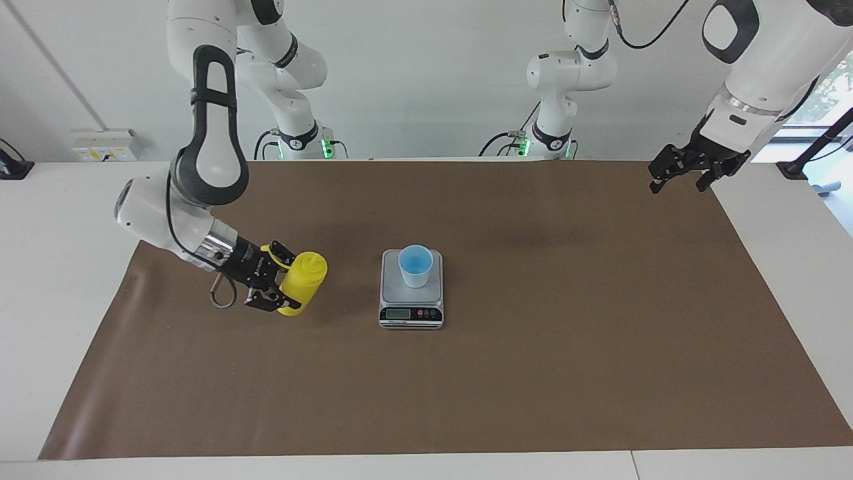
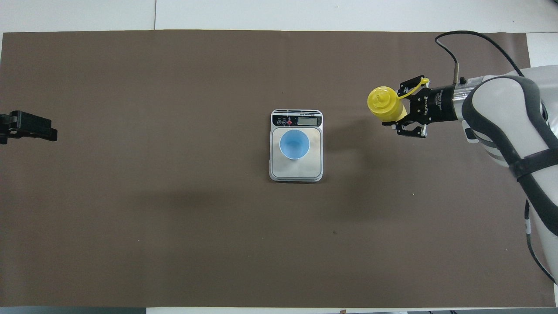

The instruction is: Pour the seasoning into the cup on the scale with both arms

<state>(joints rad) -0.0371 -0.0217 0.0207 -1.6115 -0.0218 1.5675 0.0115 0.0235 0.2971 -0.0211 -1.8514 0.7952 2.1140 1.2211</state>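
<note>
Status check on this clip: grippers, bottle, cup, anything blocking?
Right gripper around yellow squeeze bottle, tilted above mat. Left gripper waiting at mat edge. Light blue cup on silver scale. Path clear.

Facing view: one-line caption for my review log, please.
Right claw at the raised, tilted yellow seasoning bottle beside the scale holding the blue cup; left claw waits above the mat's edge.

No legible text anywhere, not even on the scale (image 1: 411,297) display or buttons.
</note>
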